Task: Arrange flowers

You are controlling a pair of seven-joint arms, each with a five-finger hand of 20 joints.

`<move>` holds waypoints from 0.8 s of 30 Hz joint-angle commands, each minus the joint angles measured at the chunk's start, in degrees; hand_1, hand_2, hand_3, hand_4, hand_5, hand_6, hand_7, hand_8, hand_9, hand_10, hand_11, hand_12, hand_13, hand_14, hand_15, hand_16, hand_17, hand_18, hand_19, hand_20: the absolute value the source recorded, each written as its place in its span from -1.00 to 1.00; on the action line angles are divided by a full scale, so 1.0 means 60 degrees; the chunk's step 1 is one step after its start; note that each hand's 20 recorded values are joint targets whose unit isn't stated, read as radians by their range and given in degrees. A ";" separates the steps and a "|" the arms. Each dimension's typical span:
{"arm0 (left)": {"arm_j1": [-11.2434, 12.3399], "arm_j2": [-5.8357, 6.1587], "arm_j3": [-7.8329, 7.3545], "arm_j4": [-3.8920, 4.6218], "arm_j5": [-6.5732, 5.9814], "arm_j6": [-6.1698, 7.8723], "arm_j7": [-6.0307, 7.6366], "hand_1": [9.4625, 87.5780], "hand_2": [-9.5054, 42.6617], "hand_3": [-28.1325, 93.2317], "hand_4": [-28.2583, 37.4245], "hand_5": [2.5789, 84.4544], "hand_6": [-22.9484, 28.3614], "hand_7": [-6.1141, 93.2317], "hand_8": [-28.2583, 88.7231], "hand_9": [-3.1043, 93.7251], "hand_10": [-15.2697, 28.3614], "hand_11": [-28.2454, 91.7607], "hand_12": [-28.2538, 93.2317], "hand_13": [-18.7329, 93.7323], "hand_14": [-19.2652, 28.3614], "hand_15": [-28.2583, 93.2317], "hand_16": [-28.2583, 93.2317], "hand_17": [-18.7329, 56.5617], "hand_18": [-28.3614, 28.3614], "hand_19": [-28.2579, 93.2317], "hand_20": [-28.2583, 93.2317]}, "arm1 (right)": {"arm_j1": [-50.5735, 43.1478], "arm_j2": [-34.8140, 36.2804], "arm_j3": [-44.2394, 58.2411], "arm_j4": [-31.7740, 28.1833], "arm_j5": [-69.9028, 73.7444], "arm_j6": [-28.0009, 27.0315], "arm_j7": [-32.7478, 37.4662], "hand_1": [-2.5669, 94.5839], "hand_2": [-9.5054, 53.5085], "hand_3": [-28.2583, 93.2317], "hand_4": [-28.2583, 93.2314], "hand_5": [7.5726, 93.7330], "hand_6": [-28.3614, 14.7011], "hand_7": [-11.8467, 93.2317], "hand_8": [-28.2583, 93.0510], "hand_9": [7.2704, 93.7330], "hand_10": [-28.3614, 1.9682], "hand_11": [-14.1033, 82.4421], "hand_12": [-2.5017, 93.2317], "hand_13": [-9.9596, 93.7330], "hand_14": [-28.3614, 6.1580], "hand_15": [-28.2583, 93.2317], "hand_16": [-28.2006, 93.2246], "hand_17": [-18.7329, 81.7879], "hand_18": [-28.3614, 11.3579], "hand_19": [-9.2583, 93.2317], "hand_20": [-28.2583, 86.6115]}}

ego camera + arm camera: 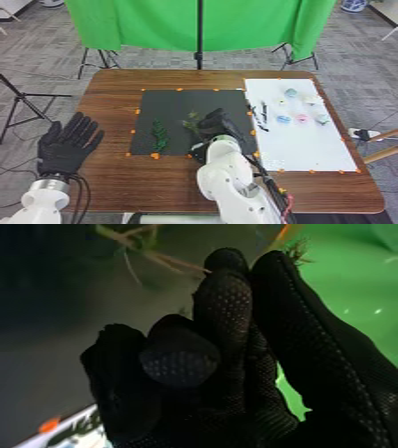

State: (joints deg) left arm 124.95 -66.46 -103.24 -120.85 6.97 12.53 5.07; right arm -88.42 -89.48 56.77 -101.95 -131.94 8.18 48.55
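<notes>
One dark green sprig (160,136) is lying on the black mat (178,102), left of the frame's centre; beside it, your right hand (218,125) is pinching a paler sprig (191,122). Your left hand (67,150) is holding its fingers spread at the frame's left. The paler sprig is probably handling light and springy, its thin stem bending easily, so you are wanting a gentle grip on bare stalk, sparing the leaves.

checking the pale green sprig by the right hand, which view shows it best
The head view: it shows more of the sprig, against the black mat left of the right hand. The right wrist view shows some stems close up.
</notes>
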 commanded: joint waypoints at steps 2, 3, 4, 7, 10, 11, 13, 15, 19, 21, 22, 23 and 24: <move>-0.0301 0.0295 0.0226 0.0195 -0.0025 0.0314 -0.0373 -0.51 0.09 0.68 -1.00 0.13 0.22 -0.51 -0.70 -0.09 0.41 -0.10 -0.34 -0.11 0.50 0.26 -0.66 -0.66 0.58 0.15 -0.27 | -0.0202 -0.0692 -0.0579 0.0296 -0.1057 -0.0103 -0.0388 0.23 -1.00 0.69 -0.96 0.52 0.11 -0.01 -0.28 0.88 0.06 0.26 -0.26 0.90 0.24 0.51 0.17 0.79 -0.36 1.00 0.49; -0.0347 0.0304 0.0265 0.0221 -0.0033 0.0326 -0.0393 -0.51 0.09 0.68 -1.00 0.13 0.22 -0.51 -0.70 -0.09 0.41 -0.10 -0.34 -0.11 0.50 0.26 -0.66 -0.66 0.58 0.15 -0.27 | -0.0217 -0.0680 -0.0634 0.0286 -0.1096 -0.0097 -0.0384 0.23 -1.00 0.69 -0.96 0.52 0.11 -0.01 -0.28 0.88 0.06 0.26 -0.26 0.90 0.25 0.50 0.17 0.79 -0.36 1.00 0.48; -0.0348 0.0303 0.0280 0.0227 -0.0014 0.0330 -0.0382 -0.51 0.08 0.69 -1.00 0.13 0.22 -0.51 -0.70 -0.09 0.41 -0.10 -0.34 -0.11 0.50 0.26 -0.66 -0.66 0.58 0.15 -0.27 | -0.0227 -0.0683 -0.0666 0.0283 -0.1110 -0.0129 -0.0428 0.23 -1.00 0.69 -0.96 0.52 0.11 -0.01 -0.28 0.88 0.06 0.26 -0.26 0.91 0.26 0.50 0.17 0.79 -0.35 1.00 0.48; -0.0267 0.0344 0.0245 0.0194 -0.0039 0.0358 -0.0350 -0.52 0.07 0.69 -1.00 0.13 0.22 -0.51 -0.70 -0.09 0.40 -0.10 -0.34 -0.11 0.50 0.27 -0.66 -0.66 0.58 0.15 -0.27 | -0.0308 -0.0742 -0.0706 0.0242 -0.1063 -0.0206 -0.0334 0.22 -1.00 0.69 -0.96 0.52 0.10 -0.01 -0.28 0.89 0.06 0.25 -0.26 0.92 0.27 0.48 0.17 0.80 -0.34 1.00 0.46; -0.0323 0.0350 0.0278 0.0225 -0.0052 0.0358 -0.0340 -0.52 0.07 0.69 -1.00 0.13 0.22 -0.51 -0.70 -0.09 0.41 -0.10 -0.34 -0.11 0.51 0.27 -0.66 -0.66 0.58 0.15 -0.27 | -0.0327 -0.0697 -0.0766 0.0232 -0.1011 -0.0126 -0.0183 0.22 -1.00 0.69 -0.95 0.52 0.10 -0.01 -0.27 0.89 0.05 0.24 -0.27 0.92 0.27 0.48 0.17 0.80 -0.33 1.00 0.46; -0.0252 0.0329 0.0248 0.0192 -0.0036 0.0330 -0.0299 -0.52 0.07 0.69 -1.00 0.13 0.22 -0.51 -0.70 -0.09 0.41 -0.10 -0.34 -0.11 0.51 0.27 -0.66 -0.66 0.58 0.15 -0.27 | -0.0336 -0.0667 -0.0790 0.0223 -0.1021 -0.0181 -0.0193 0.22 -1.00 0.70 -0.95 0.52 0.10 -0.01 -0.27 0.89 0.05 0.24 -0.27 0.92 0.27 0.47 0.17 0.80 -0.33 1.00 0.45; -0.0324 0.0366 0.0286 0.0232 -0.0062 0.0367 -0.0316 -0.52 0.06 0.69 -1.00 0.13 0.22 -0.51 -0.70 -0.09 0.41 -0.10 -0.34 -0.11 0.51 0.27 -0.66 -0.66 0.58 0.15 -0.27 | -0.0358 -0.0622 -0.0812 0.0188 -0.0992 -0.0159 -0.0117 0.22 -1.00 0.70 -0.95 0.51 0.10 -0.01 -0.27 0.89 0.05 0.24 -0.27 0.92 0.27 0.47 0.18 0.80 -0.33 1.00 0.45; -0.0271 0.0339 0.0259 0.0211 -0.0051 0.0381 -0.0297 -0.52 0.06 0.69 -1.00 0.13 0.22 -0.51 -0.70 -0.09 0.41 -0.10 -0.34 -0.11 0.50 0.27 -0.66 -0.66 0.58 0.15 -0.27 | -0.0383 -0.0636 -0.0817 0.0213 -0.1010 -0.0202 -0.0143 0.22 -1.00 0.70 -0.95 0.51 0.10 -0.01 -0.27 0.89 0.04 0.23 -0.27 0.93 0.27 0.47 0.18 0.81 -0.33 1.00 0.45; -0.0287 0.0346 0.0282 0.0209 -0.0052 0.0392 -0.0312 -0.52 0.06 0.69 -1.00 0.13 0.22 -0.51 -0.70 -0.09 0.41 -0.09 -0.34 -0.11 0.50 0.27 -0.66 -0.66 0.58 0.15 -0.27 | -0.0446 -0.0597 -0.0833 0.0196 -0.1011 -0.0380 -0.0052 0.21 -0.99 0.69 -0.95 0.51 0.09 0.00 -0.27 0.89 0.04 0.23 -0.27 0.92 0.27 0.46 0.19 0.81 -0.34 1.00 0.45; -0.0272 0.0350 0.0294 0.0212 -0.0036 0.0386 -0.0283 -0.52 0.06 0.69 -1.00 0.13 0.23 -0.51 -0.70 -0.09 0.41 -0.09 -0.34 -0.11 0.50 0.27 -0.66 -0.66 0.58 0.15 -0.27 | -0.0469 -0.0613 -0.0812 0.0214 -0.0959 -0.0439 -0.0017 0.21 -0.98 0.69 -0.95 0.50 0.09 0.00 -0.27 0.88 0.04 0.23 -0.26 0.92 0.27 0.46 0.19 0.80 -0.33 1.00 0.45; -0.0289 0.0337 0.0297 0.0237 -0.0022 0.0369 -0.0300 -0.52 0.06 0.69 -1.00 0.13 0.23 -0.51 -0.70 -0.09 0.41 -0.09 -0.34 -0.11 0.50 0.27 -0.66 -0.66 0.58 0.15 -0.27 | -0.0479 -0.0622 -0.0790 0.0229 -0.0951 -0.0437 -0.0041 0.21 -0.98 0.70 -0.94 0.49 0.09 0.01 -0.27 0.88 0.03 0.23 -0.26 0.92 0.26 0.46 0.19 0.80 -0.34 1.00 0.45; -0.0299 0.0332 0.0309 0.0245 -0.0043 0.0399 -0.0295 -0.52 0.06 0.69 -1.00 0.13 0.23 -0.50 -0.70 -0.09 0.41 -0.09 -0.34 -0.11 0.50 0.27 -0.66 -0.66 0.57 0.15 -0.27 | -0.0476 -0.0632 -0.0764 0.0252 -0.0945 -0.0439 -0.0053 0.20 -0.99 0.70 -0.94 0.49 0.09 0.01 -0.27 0.88 0.03 0.23 -0.26 0.92 0.26 0.46 0.19 0.80 -0.34 1.00 0.45; -0.0278 0.0324 0.0312 0.0233 -0.0069 0.0435 -0.0294 -0.52 0.06 0.69 -1.00 0.13 0.23 -0.50 -0.70 -0.09 0.41 -0.09 -0.34 -0.11 0.50 0.27 -0.66 -0.66 0.57 0.15 -0.27 | -0.0503 -0.0636 -0.0747 0.0262 -0.0946 -0.0436 -0.0048 0.20 -0.99 0.70 -0.94 0.49 0.09 0.01 -0.27 0.88 0.03 0.23 -0.26 0.92 0.26 0.46 0.19 0.80 -0.35 1.00 0.45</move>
State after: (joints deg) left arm 122.62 -64.41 -101.79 -119.95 6.98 14.14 3.61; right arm -90.37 -92.85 52.25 -100.32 -137.70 6.20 47.92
